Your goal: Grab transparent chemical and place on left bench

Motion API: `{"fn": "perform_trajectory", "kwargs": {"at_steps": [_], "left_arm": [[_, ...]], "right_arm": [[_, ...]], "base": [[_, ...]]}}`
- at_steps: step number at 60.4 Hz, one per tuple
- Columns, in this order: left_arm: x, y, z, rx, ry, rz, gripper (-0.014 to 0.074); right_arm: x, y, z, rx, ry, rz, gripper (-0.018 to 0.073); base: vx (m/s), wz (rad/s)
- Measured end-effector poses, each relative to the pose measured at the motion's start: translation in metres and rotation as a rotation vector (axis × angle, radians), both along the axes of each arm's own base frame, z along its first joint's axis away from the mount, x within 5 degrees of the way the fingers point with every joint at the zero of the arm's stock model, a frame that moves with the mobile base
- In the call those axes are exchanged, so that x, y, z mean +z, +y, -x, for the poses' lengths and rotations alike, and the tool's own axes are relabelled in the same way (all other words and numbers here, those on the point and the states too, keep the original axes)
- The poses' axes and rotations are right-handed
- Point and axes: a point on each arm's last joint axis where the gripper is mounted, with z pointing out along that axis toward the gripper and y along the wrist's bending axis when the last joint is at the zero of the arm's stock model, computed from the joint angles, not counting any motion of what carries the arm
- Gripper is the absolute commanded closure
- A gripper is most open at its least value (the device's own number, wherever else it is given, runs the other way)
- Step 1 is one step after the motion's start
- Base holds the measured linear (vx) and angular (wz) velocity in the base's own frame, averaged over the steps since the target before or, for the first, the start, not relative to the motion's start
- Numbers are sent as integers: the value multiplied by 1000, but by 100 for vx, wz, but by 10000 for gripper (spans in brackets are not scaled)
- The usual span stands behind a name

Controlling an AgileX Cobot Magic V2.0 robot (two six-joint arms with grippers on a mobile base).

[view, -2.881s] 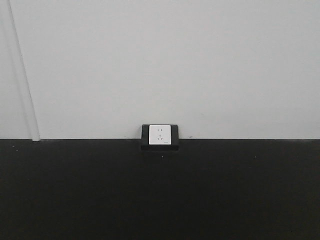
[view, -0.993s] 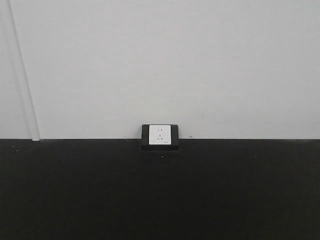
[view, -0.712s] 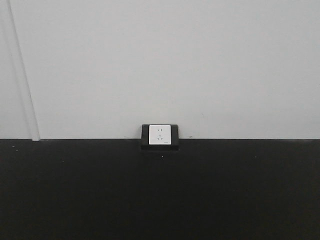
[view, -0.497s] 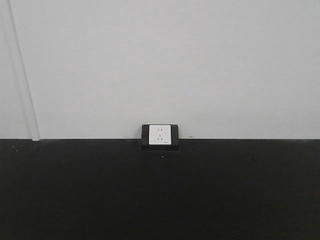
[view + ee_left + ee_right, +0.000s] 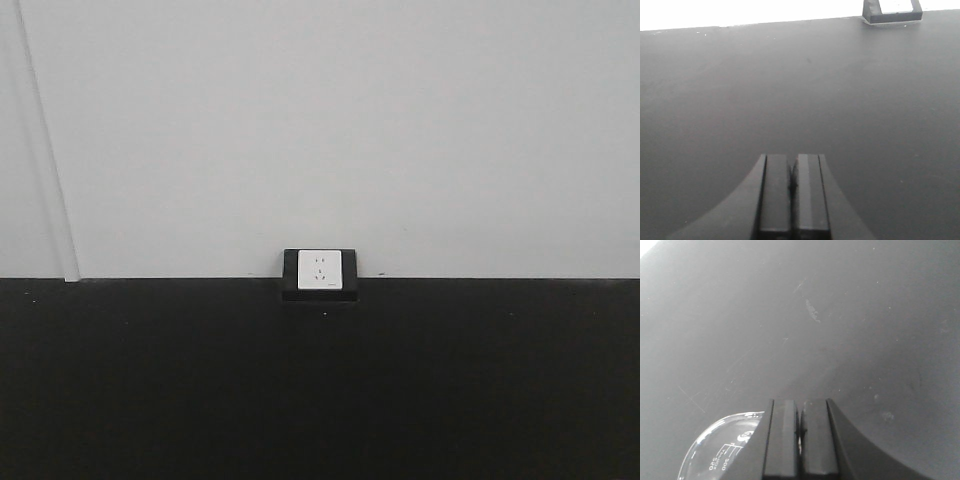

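Observation:
The transparent chemical is a clear glass flask (image 5: 715, 450) with white graduation marks. It shows only in the right wrist view, at the bottom left, partly hidden behind my right gripper's left finger. It stands on a black bench top (image 5: 850, 315). My right gripper (image 5: 800, 402) is shut, pads together, right beside the flask. My left gripper (image 5: 792, 159) is shut on nothing above bare black bench top (image 5: 790, 85). I cannot tell whether this is the left bench. Neither gripper nor the flask shows in the front view.
A white wall socket in a black housing (image 5: 320, 271) sits where the bench (image 5: 450, 380) meets the pale wall, and shows again as the socket (image 5: 892, 10) in the left wrist view. Scratches (image 5: 812, 310) mark the bench surface.

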Motion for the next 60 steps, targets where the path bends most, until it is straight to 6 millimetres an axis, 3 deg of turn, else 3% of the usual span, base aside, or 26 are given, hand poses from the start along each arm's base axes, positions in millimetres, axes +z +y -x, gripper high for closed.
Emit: {"fn": "perform_trajectory", "kwargs": {"at_steps": [17, 45, 60], "left_arm": [[0, 0, 0, 0, 0, 0, 600], [0, 0, 0, 0, 0, 0, 600], [0, 0, 0, 0, 0, 0, 600]], "right_arm": [[16, 2, 6, 24, -56, 39, 552], [104, 8, 8, 242, -190, 306, 552], [124, 22, 28, 389, -253, 392, 552]], "base": [[0, 0], [0, 0], [0, 0]]}}
